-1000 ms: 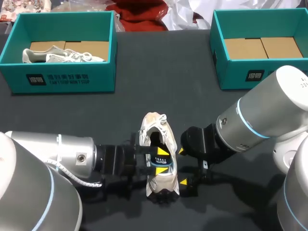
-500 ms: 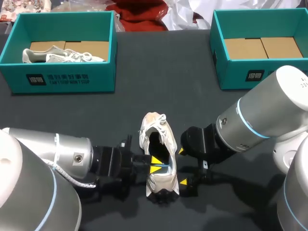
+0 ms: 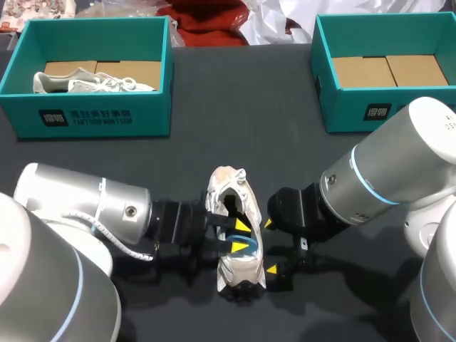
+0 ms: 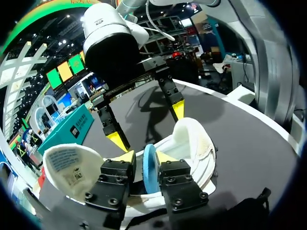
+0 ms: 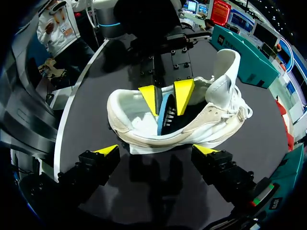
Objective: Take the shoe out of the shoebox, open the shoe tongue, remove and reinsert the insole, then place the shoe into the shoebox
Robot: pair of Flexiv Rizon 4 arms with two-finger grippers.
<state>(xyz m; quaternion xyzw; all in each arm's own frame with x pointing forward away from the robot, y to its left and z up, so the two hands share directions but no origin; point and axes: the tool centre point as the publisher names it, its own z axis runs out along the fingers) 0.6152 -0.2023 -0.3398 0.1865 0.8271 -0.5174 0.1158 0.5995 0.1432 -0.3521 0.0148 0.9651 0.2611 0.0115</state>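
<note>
Left claw [image 4: 146, 160] is clamped tight; its two yellow tips are down inside the shoe's mouth, pinching the thin blue insole [image 4: 149, 165] from both sides; the insole stands on edge between the fingers, part of it up out of the opening; from the right wrist view the same claw [image 5: 167, 97] comes in over the shoe's collar with the blue strip [image 5: 163, 115] running down into the dark interior.

Around that claw sits the shoe [image 3: 226, 179], a cream-white trainer, resting on the dark table [image 3: 242, 107] between the two arms, well outside any box; its tongue [image 4: 67, 163] is folded back and wide open just beside the left claw's fingers, label side showing; the laces hang loose at the end past the tongue [image 5: 228, 64].

Right claw [image 3: 269, 246] is spread wide and holds nothing; it stands just beside the shoe on the side opposite the left claw, one yellow tip towards each end of the shoe [image 5: 211, 129]; whether the tips touch the sole I cannot tell; the left wrist view has it [image 4: 147, 125] straight ahead, beyond the shoe.

Well away from both claws, at the far edge of the table: a teal shoebox [image 3: 92, 117] on the left arm's side with a second pale shoe [image 3: 92, 82] lying in it; another teal shoebox [image 3: 370, 107] on the right arm's side, cardboard floor showing.
</note>
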